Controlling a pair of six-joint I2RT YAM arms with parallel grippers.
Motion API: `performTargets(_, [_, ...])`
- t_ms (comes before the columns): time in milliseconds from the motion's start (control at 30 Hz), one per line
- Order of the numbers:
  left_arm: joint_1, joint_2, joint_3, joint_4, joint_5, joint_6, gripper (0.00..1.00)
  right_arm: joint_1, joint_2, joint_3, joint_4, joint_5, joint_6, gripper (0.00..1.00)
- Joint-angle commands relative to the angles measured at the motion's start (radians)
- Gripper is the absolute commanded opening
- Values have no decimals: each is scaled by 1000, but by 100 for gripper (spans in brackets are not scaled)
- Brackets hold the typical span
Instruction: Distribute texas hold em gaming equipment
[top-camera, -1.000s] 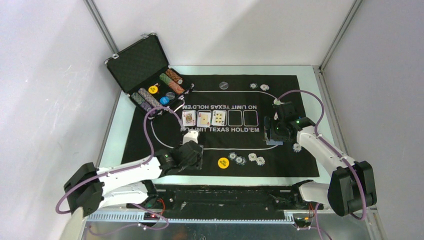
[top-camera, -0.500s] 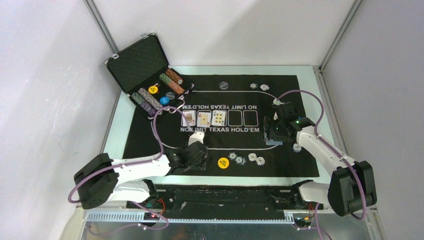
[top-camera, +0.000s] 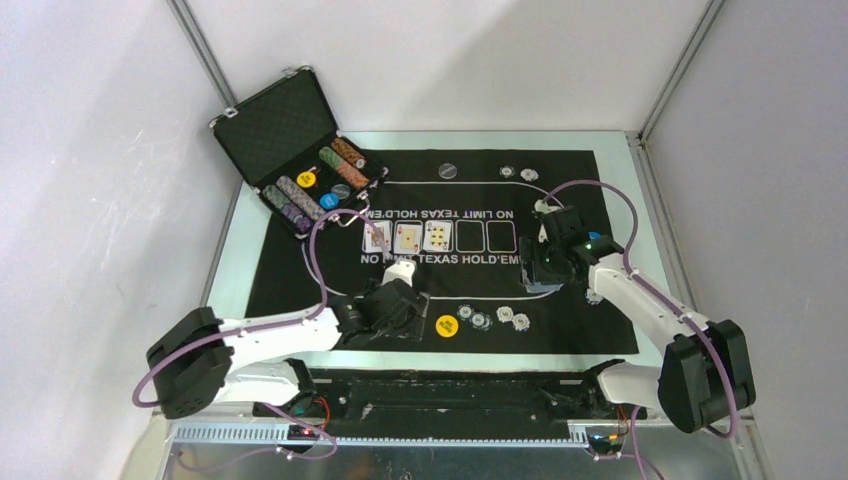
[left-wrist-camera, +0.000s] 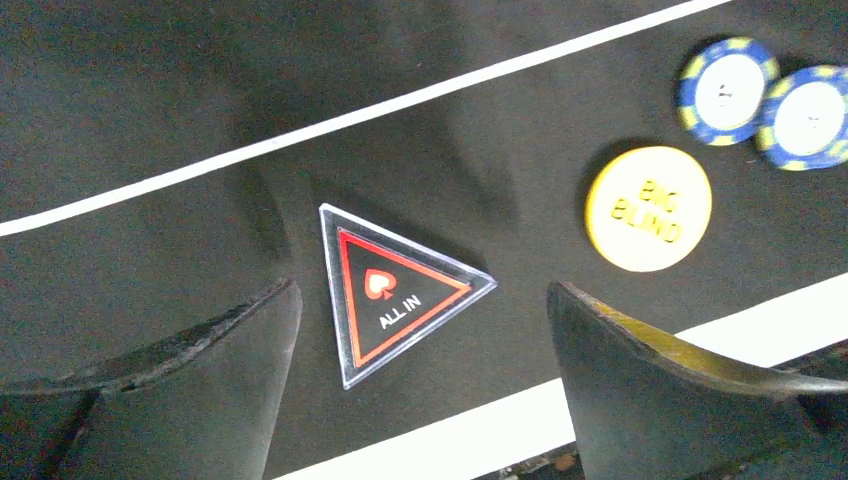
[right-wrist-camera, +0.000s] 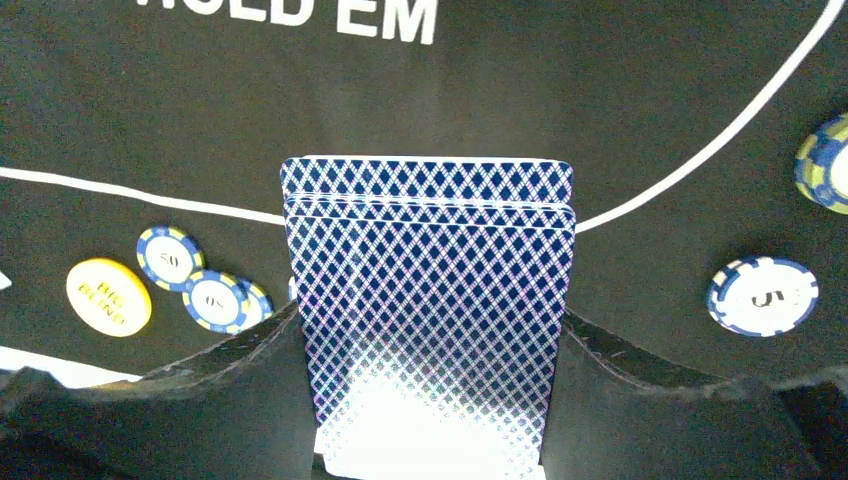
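A red-black triangle marker (left-wrist-camera: 395, 290) reading ALL IN lies flat on the black mat (top-camera: 280, 290). My left gripper (left-wrist-camera: 422, 330) is open over it, with a finger on each side and neither touching it. In the top view the left gripper (top-camera: 400, 300) hides the marker. A yellow BIG BLIND disc (left-wrist-camera: 648, 208) and two blue-yellow chips (left-wrist-camera: 728, 77) lie to its right. My right gripper (right-wrist-camera: 428, 340) is shut on a deck of blue-backed playing cards (right-wrist-camera: 430, 270), held above the mat's right side (top-camera: 545, 262).
Three face-up cards (top-camera: 407, 237) fill three of the mat's printed boxes. The open black case (top-camera: 290, 130) with chip rows stands at the far left. A black disc (top-camera: 448, 170) and two chips (top-camera: 518, 173) lie at the far edge. A white-blue chip (right-wrist-camera: 762, 295) lies right of the deck.
My left gripper moved right along the mat's near edge, then opened and let go of the triangle marker. My right gripper carried the deck slightly left.
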Motion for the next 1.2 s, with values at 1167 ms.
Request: performTargets(1167, [344,206,-66,1063,991,-406,100,497,99,162,3,-100,-247,0])
